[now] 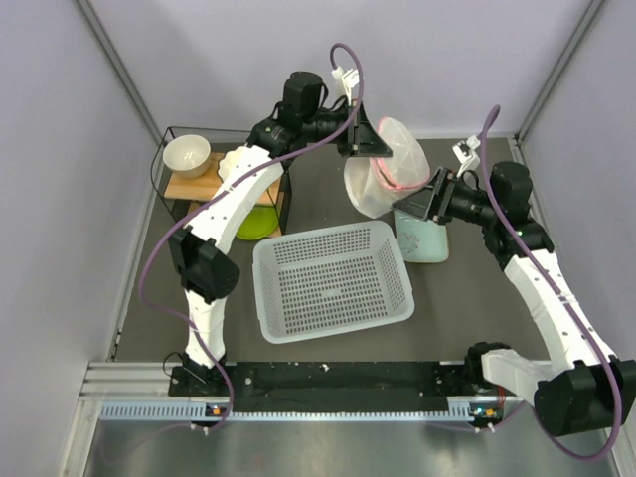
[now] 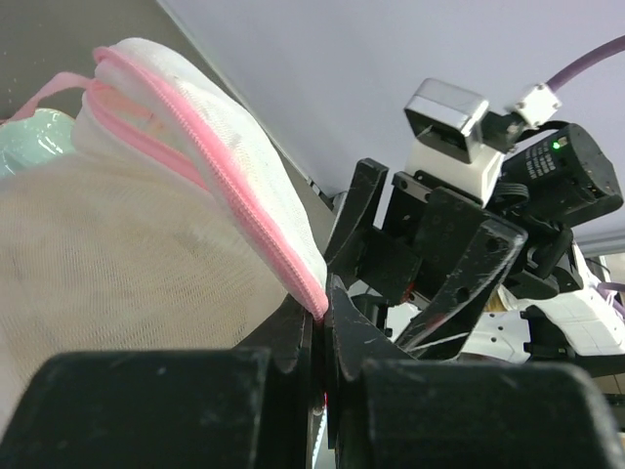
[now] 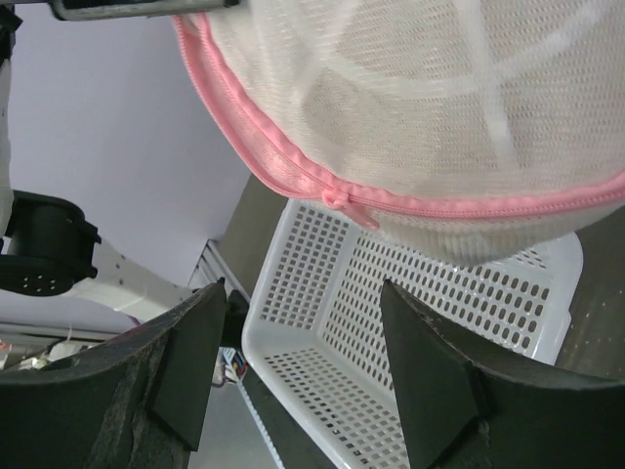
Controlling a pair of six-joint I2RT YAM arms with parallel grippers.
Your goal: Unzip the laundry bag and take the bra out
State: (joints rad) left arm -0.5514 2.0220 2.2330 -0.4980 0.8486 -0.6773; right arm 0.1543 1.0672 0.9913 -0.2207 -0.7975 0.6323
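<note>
The laundry bag (image 1: 383, 169), a white mesh pod with a pink zip rim, hangs in the air above the table's back middle. My left gripper (image 1: 360, 134) is shut on its pink rim; in the left wrist view the rim's end (image 2: 311, 283) is pinched between the closed fingers (image 2: 322, 322). My right gripper (image 1: 422, 199) is open and empty just right of and below the bag. In the right wrist view the bag (image 3: 439, 98) fills the top, and the zip pull (image 3: 337, 198) hangs above the open gripper (image 3: 303, 376). The zip looks closed there. The bra is hidden.
A white perforated basket (image 1: 331, 278) stands in the middle, also below the bag in the right wrist view (image 3: 322, 342). A mint-green tray (image 1: 422, 238) lies under the right gripper. A wire rack at the back left holds a white bowl (image 1: 186, 154) and a green dish (image 1: 256, 221).
</note>
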